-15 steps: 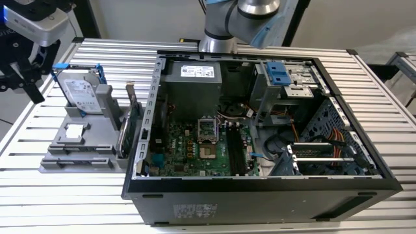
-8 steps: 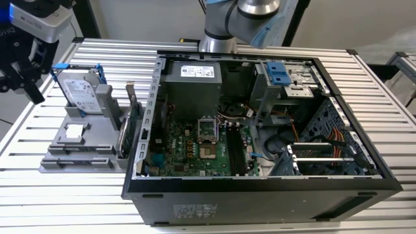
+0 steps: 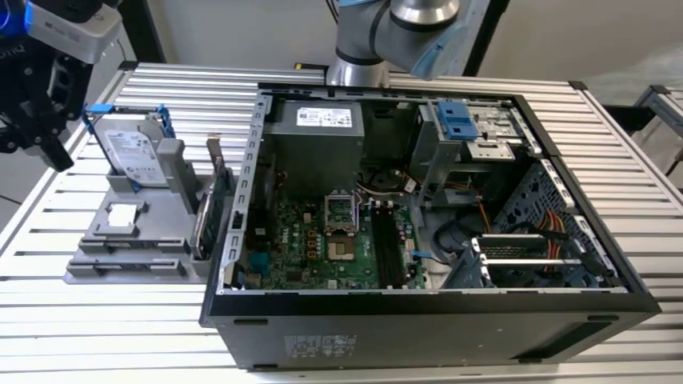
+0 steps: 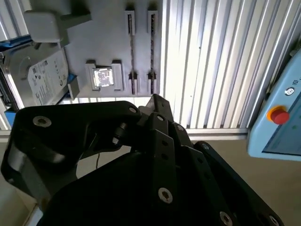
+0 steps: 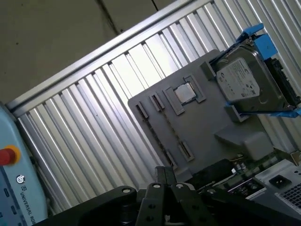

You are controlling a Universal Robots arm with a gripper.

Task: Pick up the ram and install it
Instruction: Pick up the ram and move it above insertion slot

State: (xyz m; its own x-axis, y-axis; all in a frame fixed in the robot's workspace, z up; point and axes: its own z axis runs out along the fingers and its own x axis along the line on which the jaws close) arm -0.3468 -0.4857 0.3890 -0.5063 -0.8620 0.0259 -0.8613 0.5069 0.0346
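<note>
My black gripper (image 3: 56,158) hangs at the exterior view's far left, above and beside the grey fixture (image 3: 96,272). In both wrist views its fingertips (image 4: 155,100) (image 5: 162,172) meet with nothing between them, over the fixture's edge. Two long narrow slots (image 4: 141,47) (image 5: 162,132) run along the fixture (image 4: 108,37) below the tips. Dark green boards (image 3: 219,208) stand on edge between the fixture and the case wall; I cannot tell which of them is the ram. Inside the open computer case (image 3: 427,328), black memory slots (image 3: 385,240) lie on the motherboard (image 3: 309,240).
A grey hard drive in a blue frame (image 3: 137,156) (image 4: 44,77) (image 5: 244,82) leans on the fixture, with a square chip (image 3: 123,214) (image 4: 103,76) (image 5: 184,93) in front. All rests on a slatted metal table (image 3: 597,160). A pale blue pendant with a red button (image 4: 278,115) (image 5: 8,155) sits past the table edge.
</note>
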